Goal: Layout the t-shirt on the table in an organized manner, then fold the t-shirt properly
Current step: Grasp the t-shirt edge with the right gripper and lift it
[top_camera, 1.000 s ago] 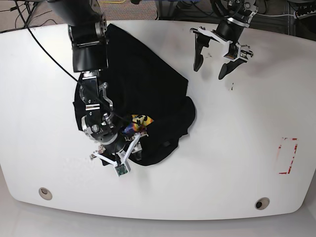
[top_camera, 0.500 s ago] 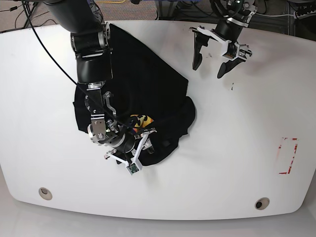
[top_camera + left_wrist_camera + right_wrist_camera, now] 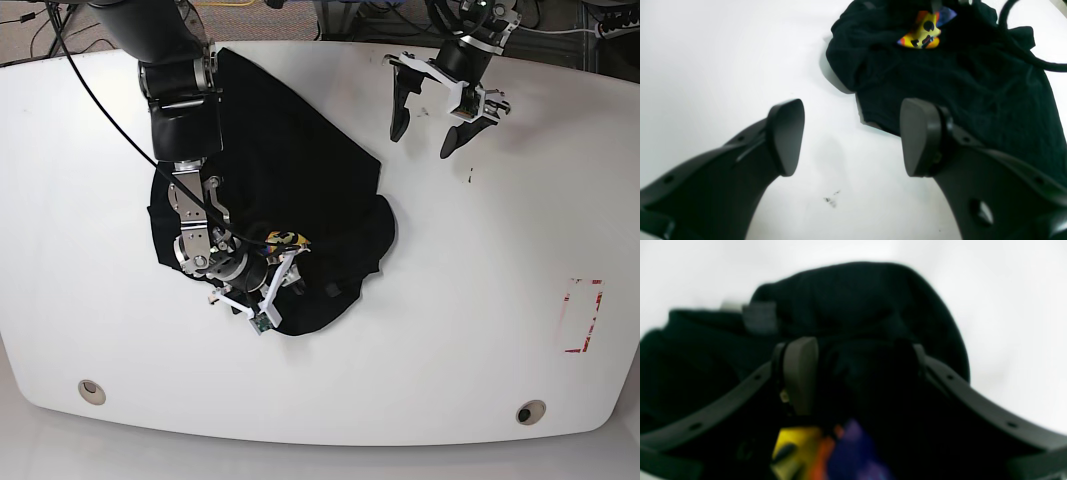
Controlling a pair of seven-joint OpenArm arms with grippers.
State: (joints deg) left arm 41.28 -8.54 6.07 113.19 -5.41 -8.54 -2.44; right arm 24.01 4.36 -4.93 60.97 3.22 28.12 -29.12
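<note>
Two arms: one low over the cloth, one raised over bare surface.
Right end effector [image 3: 268, 283]: down in the t-shirt [image 3: 300, 170] by the emoji print [image 3: 285, 240]; fingers still open over the black cloth, nothing gripped yet, though the wrist view is blurred.
T-shirt: crumpled heap left of centre, reaching the far edge of the surface [image 3: 480, 300].
Step advice: judged as spreading; finish lowering and close on the cloth first, then draw the fold outward slowly, low, so the heap unrolls rather than drags.
Left end effector [image 3: 433, 105]: near the far edge, right of the shirt, tilted down, jaws wide apart, empty.
</note>
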